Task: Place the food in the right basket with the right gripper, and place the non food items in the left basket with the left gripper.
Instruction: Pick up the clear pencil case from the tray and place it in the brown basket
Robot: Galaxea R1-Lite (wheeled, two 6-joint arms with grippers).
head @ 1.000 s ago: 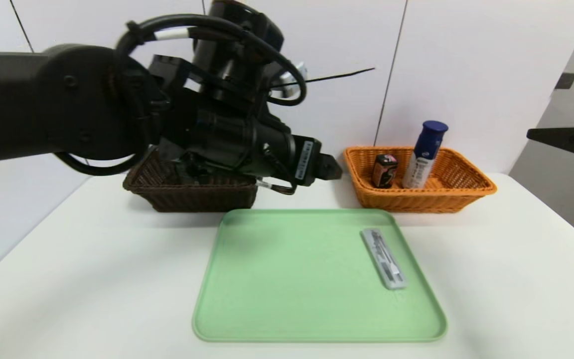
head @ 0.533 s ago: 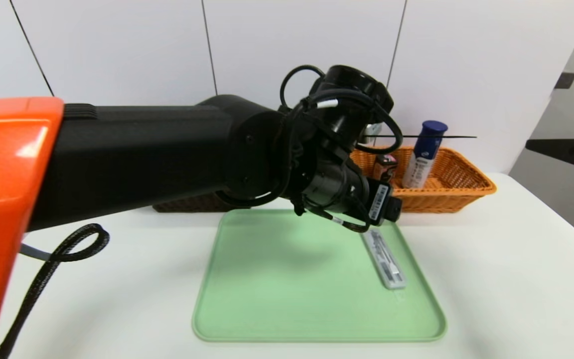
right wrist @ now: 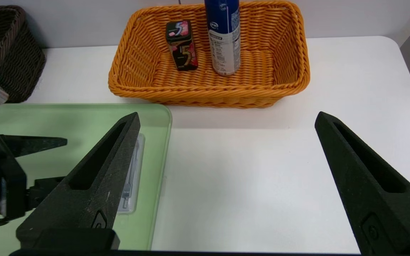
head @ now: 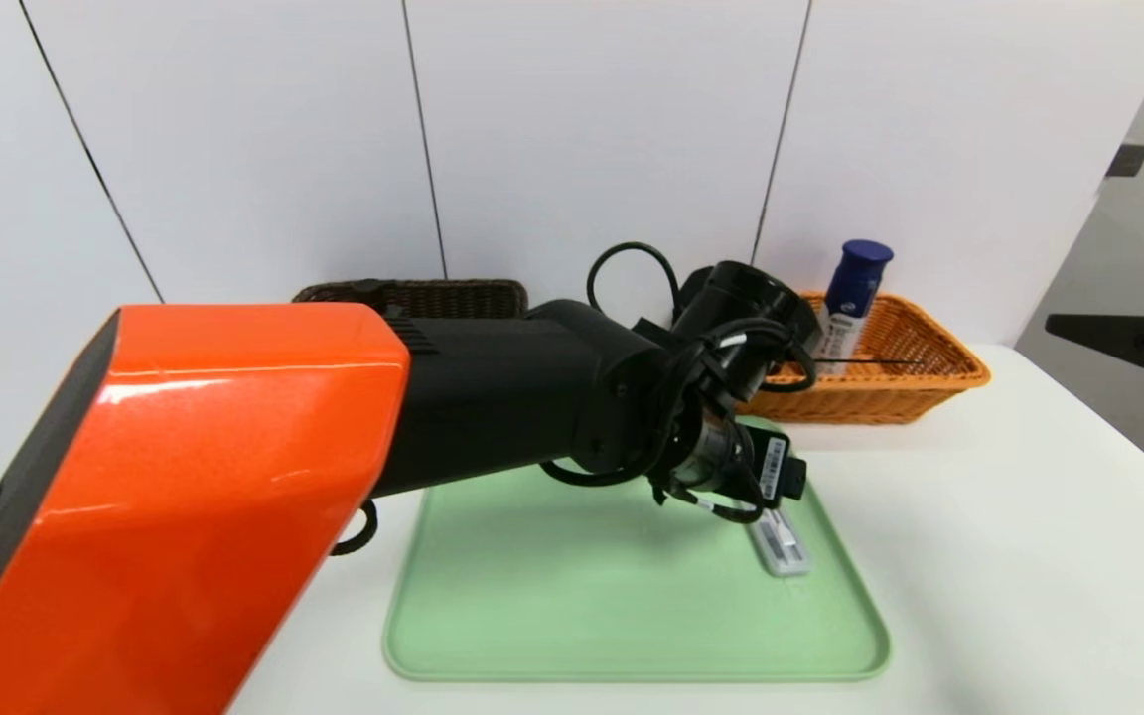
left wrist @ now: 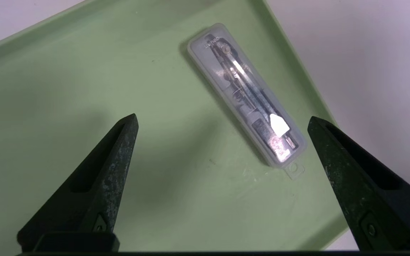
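Note:
The flat clear-grey case (left wrist: 244, 92) lies on the green tray (left wrist: 84, 71) near its right edge. My left gripper (left wrist: 222, 118) hovers open just above the tray, the case's near end lying between its fingers, nothing held. In the head view my left arm covers most of the case (head: 783, 544). The orange basket (right wrist: 283, 81) holds the blue-capped white bottle (right wrist: 223, 42) and the small dark box (right wrist: 181, 45). My right gripper (right wrist: 226, 119) hangs open and empty over bare table, right of the tray. The black bottle and the utensil are out of view.
The dark brown basket (head: 413, 295) stands at the back left, its inside hidden behind my left arm. The white table (right wrist: 262, 170) stretches to the right of the tray (head: 582, 616). A white panelled wall rises behind the baskets.
My left arm has swung from above the dark brown basket to the right and down over the tray, ending above the clear case. The right arm has sunk slightly.

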